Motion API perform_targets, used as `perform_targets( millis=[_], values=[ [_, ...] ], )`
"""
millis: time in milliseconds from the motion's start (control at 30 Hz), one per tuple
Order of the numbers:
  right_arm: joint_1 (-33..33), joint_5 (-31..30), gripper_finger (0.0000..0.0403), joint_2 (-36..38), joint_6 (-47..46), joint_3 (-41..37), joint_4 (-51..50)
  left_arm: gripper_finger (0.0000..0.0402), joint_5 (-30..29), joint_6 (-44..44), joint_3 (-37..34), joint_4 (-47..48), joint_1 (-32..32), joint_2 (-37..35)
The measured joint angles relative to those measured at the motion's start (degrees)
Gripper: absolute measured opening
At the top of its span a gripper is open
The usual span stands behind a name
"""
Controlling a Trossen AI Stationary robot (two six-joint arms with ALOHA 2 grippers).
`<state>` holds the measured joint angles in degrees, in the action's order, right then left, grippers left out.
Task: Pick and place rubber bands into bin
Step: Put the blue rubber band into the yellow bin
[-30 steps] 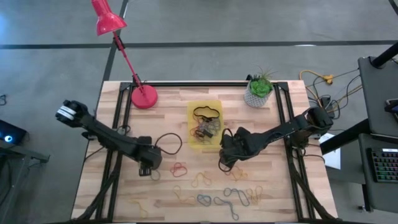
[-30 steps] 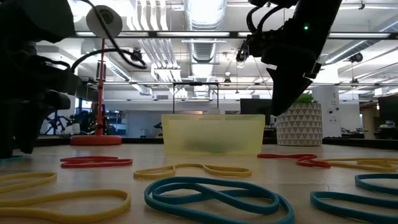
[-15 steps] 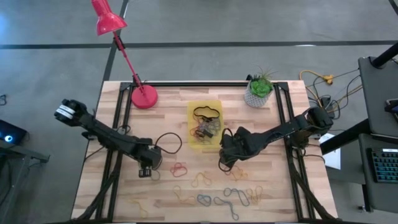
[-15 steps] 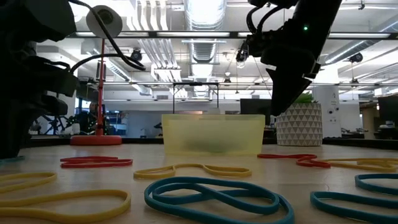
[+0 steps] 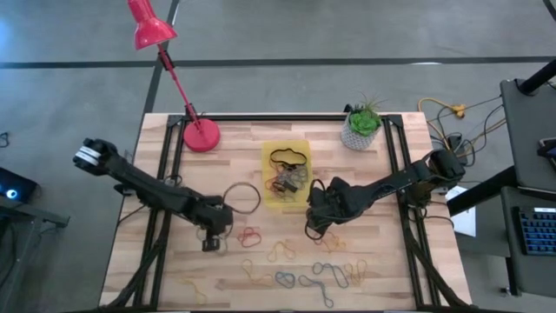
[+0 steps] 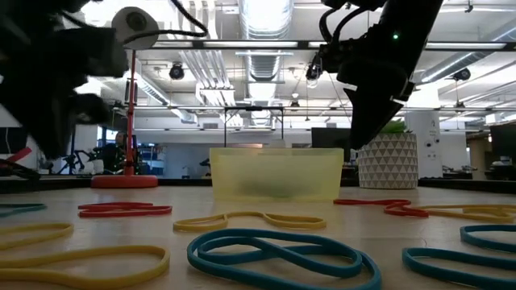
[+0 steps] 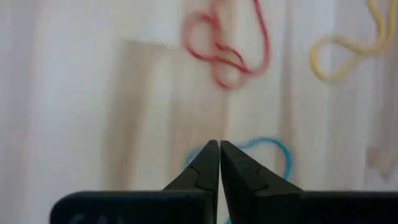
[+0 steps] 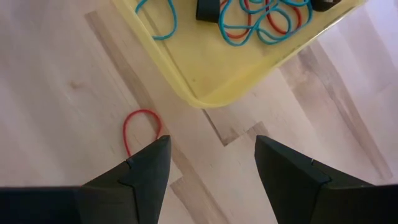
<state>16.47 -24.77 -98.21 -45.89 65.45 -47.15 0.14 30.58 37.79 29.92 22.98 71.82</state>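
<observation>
The yellow bin [image 5: 268, 176] stands mid-table with several rubber bands and dark blocks in it. More rubber bands lie loose on the near half: a red one [image 5: 250, 235], a tan one [image 5: 280, 252] and blue ones [image 5: 326, 271]. My left gripper [image 5: 211, 243] is left of the red band, shut above a small blue rubber band [image 7: 277, 148]. My right gripper [image 5: 311, 228] hangs open off the bin's near right corner [image 8: 205, 96]. It is above a red band [image 8: 142, 130] and touches nothing. My left gripper is above the blue rubber band with nothing between its two fingertips [image 7: 211, 163], coming from above and pointing down. The band's loop [image 7: 286, 163] shows on both sides of the tips. In the low view a teal strand [image 6: 14, 208] lies on the tabletop at the left edge.
A red desk lamp's base [image 5: 201, 135] stands at the far left and a white plant pot [image 5: 360, 130] at the far right. A black cable loop [image 5: 244, 198] lies between the left arm and the bin. Blue, yellow and red bands [image 6: 274, 254] are strewn along the near edge.
My left gripper has shut and moved a little toward the table's right edge. In the low view it has risen from the tabletop. The cable loop beside it has shifted toward the bin.
</observation>
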Motion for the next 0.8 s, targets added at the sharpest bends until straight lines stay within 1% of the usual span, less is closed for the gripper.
perform_targets(
  millis=[133, 267, 367, 467, 500, 633, 733, 800],
  values=[
    [-0.1, -0.7, 0.0219, 0.0, 0.0, -0.1, 0.1, 0.0000, -5.2, -2.4, 2.3, 1.0, -1.6, -2.7],
    [-0.2, -0.7, 0.0219, 0.0, 0.0, -0.1, 0.1, 0.0000, -6.5, -6.6, 4.9, 3.2, -4.1, -4.3],
    [-0.2, -0.7, 0.0219, 0.0, 0.8, -0.1, 0.1, 0.0000, -4.0, -8.7, 4.3, 6.0, -4.1, -3.5],
    [-0.2, -0.7, 0.0219, 0.0, 1.4, -0.1, 0.1, 0.0000, -0.7, -7.8, 2.8, 7.7, -2.9, -2.5],
    [-0.2, -0.7, 0.0219, 0.0, 1.5, -0.1, 0.1, 0.0003, -0.5, -6.9, 2.5, 8.3, -2.4, -1.8],
    [-0.2, -0.7, 0.0219, 0.0, 1.5, -0.1, 0.2, 0.0033, -0.1, -5.5, 2.4, 9.8, -0.9, 0.0],
    [-0.2, -0.7, 0.0219, 0.0, 1.6, -0.1, 0.2, 0.0070, 0.4, -5.4, 2.4, 9.7, -0.4, 1.2],
    [-0.2, -0.7, 0.0219, 0.0, 1.6, -0.1, 0.2, 0.0095, 1.8, -5.4, 2.3, 9.7, -0.3, 1.7]
  ],
)
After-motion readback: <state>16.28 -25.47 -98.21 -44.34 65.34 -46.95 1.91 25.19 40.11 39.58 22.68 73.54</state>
